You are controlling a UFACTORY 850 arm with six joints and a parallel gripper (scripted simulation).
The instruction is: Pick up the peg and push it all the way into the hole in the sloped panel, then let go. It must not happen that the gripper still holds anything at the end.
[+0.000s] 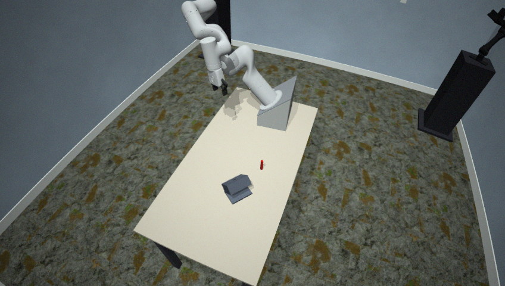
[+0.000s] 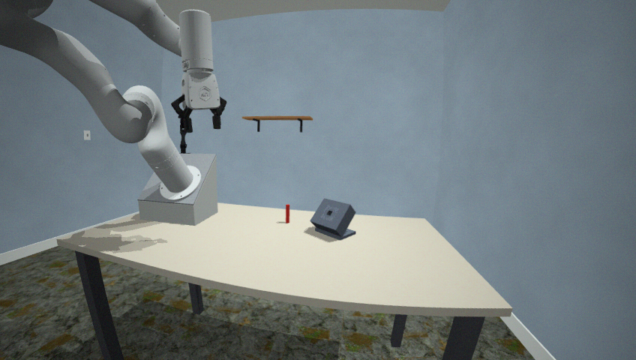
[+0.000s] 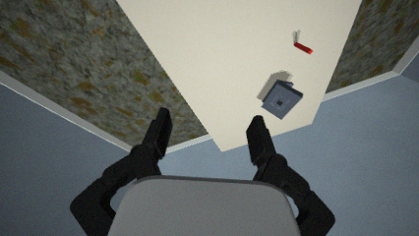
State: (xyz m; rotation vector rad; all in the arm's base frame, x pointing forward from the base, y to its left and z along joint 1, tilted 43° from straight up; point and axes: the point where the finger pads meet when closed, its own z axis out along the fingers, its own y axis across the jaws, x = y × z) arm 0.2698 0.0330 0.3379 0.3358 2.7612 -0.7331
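Note:
A small red peg (image 1: 261, 164) stands upright on the cream table, right of centre; it also shows in the exterior view (image 2: 287, 213) and in the wrist view (image 3: 303, 48). A dark grey sloped panel (image 1: 237, 187) with a square hole sits near the peg, in the exterior view (image 2: 332, 217) to the peg's right, and in the wrist view (image 3: 281, 99). My gripper (image 1: 219, 87) is open and empty, high above the table's far corner, far from both; it also shows in the exterior view (image 2: 200, 121) and the wrist view (image 3: 210, 130).
The arm's grey wedge base (image 1: 277, 108) stands at the far end of the table. A black camera stand (image 1: 457, 90) is on the floor at the right. A small wall shelf (image 2: 277, 118) hangs behind the table.

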